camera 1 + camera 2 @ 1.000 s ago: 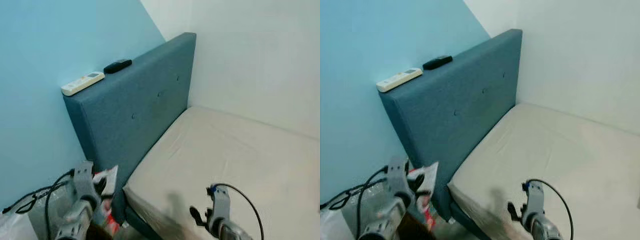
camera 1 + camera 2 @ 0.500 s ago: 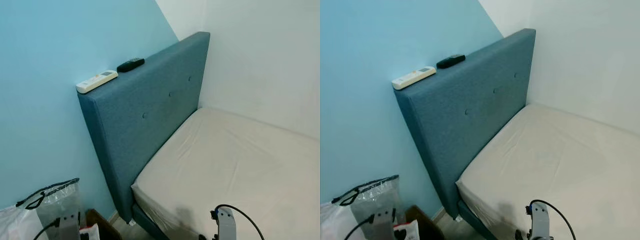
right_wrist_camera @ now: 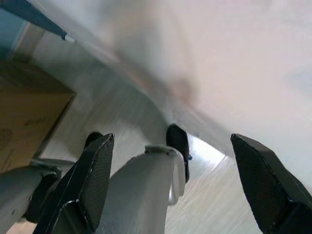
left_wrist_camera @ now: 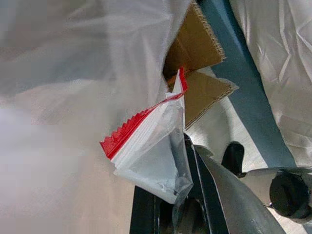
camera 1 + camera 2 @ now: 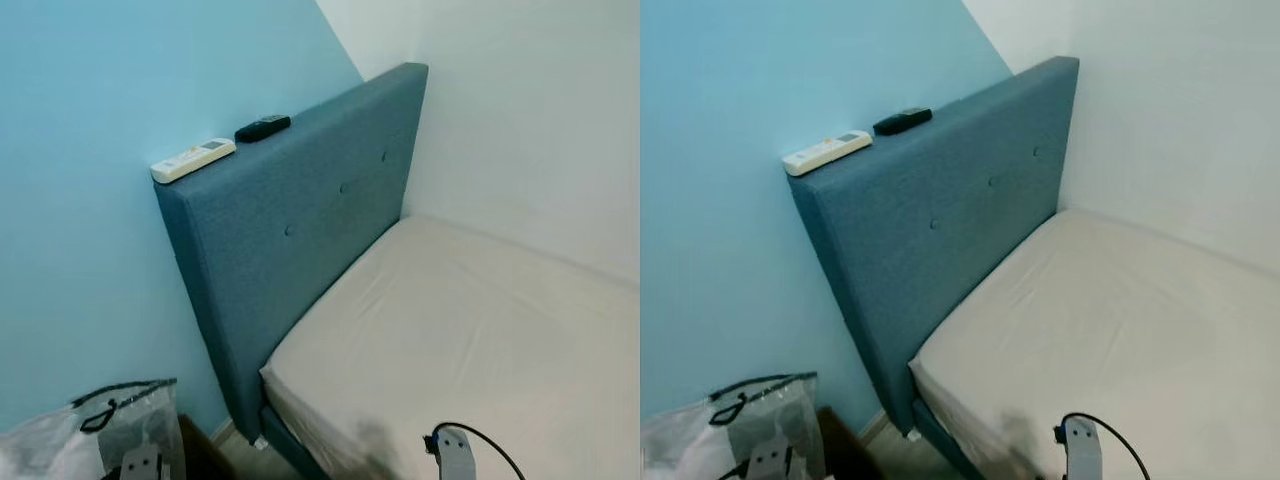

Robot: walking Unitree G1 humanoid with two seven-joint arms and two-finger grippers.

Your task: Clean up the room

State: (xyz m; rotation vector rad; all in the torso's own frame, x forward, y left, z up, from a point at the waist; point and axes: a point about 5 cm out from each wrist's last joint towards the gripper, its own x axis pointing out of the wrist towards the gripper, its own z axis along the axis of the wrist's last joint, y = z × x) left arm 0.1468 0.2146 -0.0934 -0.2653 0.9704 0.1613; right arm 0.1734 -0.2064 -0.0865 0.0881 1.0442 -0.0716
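Note:
My left gripper [image 4: 171, 197] is shut on a clear zip bag [image 4: 151, 146] with a red strip along its top. It holds the bag beside a large translucent plastic bag [image 4: 68, 53] and brown cardboard [image 4: 197, 46] on the floor by the bed. That big bag [image 5: 110, 425], with black handles, stands at the lower left against the blue wall. My right gripper [image 3: 178, 183] hangs open and holds nothing, low beside the mattress edge [image 3: 204, 58]. The tops of both wrists show at the bottom edge, left wrist [image 5: 142, 466] and right wrist [image 5: 452, 452].
A blue padded headboard [image 5: 300, 220] stands against the blue wall, with a white remote [image 5: 193, 159] and a black remote [image 5: 262, 128] on top. The bare beige mattress [image 5: 480, 330] reaches the white wall on the right. A cardboard box [image 3: 27, 107] sits on the wood floor.
Both arms have dropped toward the bottom edge of the eye views, the left one taking the zip bag with it. The camera has shifted, so the headboard sits further right.

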